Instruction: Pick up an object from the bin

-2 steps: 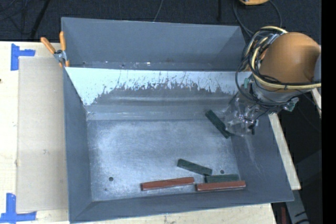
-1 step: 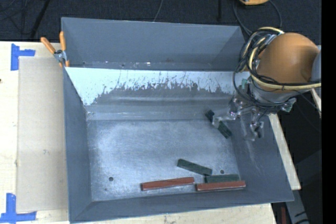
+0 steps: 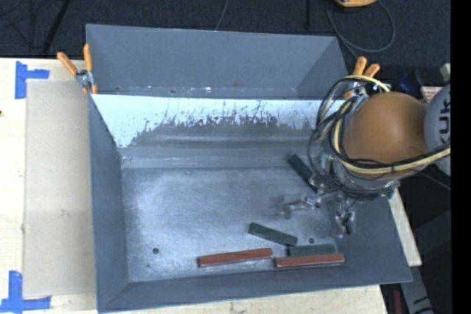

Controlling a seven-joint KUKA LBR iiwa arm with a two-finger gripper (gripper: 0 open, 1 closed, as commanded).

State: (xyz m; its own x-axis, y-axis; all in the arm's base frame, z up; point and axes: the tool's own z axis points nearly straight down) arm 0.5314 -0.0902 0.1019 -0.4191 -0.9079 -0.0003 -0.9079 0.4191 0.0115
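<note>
Wide-open gripper (image 3: 321, 212); dark green bar (image 3: 272, 234) just beside it, lower left in view

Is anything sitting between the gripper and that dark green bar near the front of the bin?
Nothing visible. Only bare bin floor separates the gripper from the dark green bar. A reddish bar and another lie beyond it, by the near wall.

The one camera looks down on the grey metal bin (image 3: 206, 187) from above, tilted from its near side, so the far wall shows broad. It stands far enough off to take in the whole bin. The arm (image 3: 383, 132), entering from the right, is perhaps nearest the lens.
</note>
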